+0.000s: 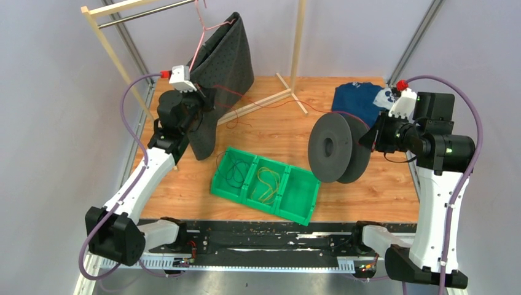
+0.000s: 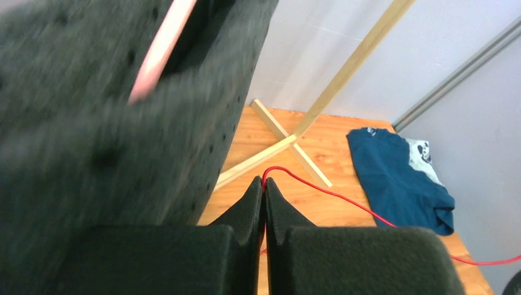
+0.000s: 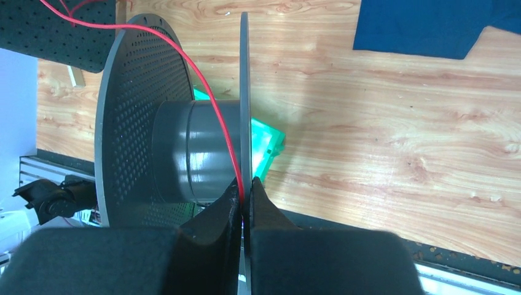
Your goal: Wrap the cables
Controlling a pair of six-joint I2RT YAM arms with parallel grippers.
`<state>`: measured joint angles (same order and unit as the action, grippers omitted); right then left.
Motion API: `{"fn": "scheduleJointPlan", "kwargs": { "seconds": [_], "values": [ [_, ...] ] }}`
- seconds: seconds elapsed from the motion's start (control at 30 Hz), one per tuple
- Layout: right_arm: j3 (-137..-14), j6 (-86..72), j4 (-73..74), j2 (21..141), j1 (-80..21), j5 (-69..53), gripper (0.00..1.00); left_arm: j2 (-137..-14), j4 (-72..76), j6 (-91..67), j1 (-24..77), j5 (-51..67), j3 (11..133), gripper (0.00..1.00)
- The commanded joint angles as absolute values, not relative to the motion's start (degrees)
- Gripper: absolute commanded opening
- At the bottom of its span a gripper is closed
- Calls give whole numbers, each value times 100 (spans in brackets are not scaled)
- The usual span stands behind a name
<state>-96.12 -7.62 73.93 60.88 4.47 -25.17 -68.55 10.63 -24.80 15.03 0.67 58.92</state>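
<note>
I hold the red cable (image 2: 332, 195) pinched in the left gripper (image 2: 265, 184), far left; it spans the wooden tabletop (image 1: 381, 190) to the grey spool (image 3: 184, 147), flange clamped by the right gripper (image 3: 244, 184). Pale walls (image 1: 356, 31) behind.

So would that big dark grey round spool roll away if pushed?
Probably not: the big dark grey round spool is held up in the air. Thin, hole-dotted sides suggest it's light. The right tool pinching one rim likely steadies it.

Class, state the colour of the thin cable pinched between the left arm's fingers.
Red cable, clearest in the left wrist view.
</note>
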Motion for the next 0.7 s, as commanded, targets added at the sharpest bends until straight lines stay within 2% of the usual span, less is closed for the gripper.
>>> {"fn": "scheduleJointPlan", "kwargs": {
  "seconds": [0.0,0.17,0.53,0.67],
  "values": [
    [-9839,-889,7146,5972,387,-2394,1,-6501,1468,-2656,1385,268,5484,0],
    [-9685,-862,7087,5994,386,-2504,1,-6147,2295,-3007,1301,912,5281,0],
    [-8607,-464,6624,5585,387,-2953,1,-6149,2746,-3699,1301,2523,6465,0],
    [-8132,-274,6275,5235,379,-3501,1,-6179,2916,-4175,1309,2916,6889,0]
  ]
}}
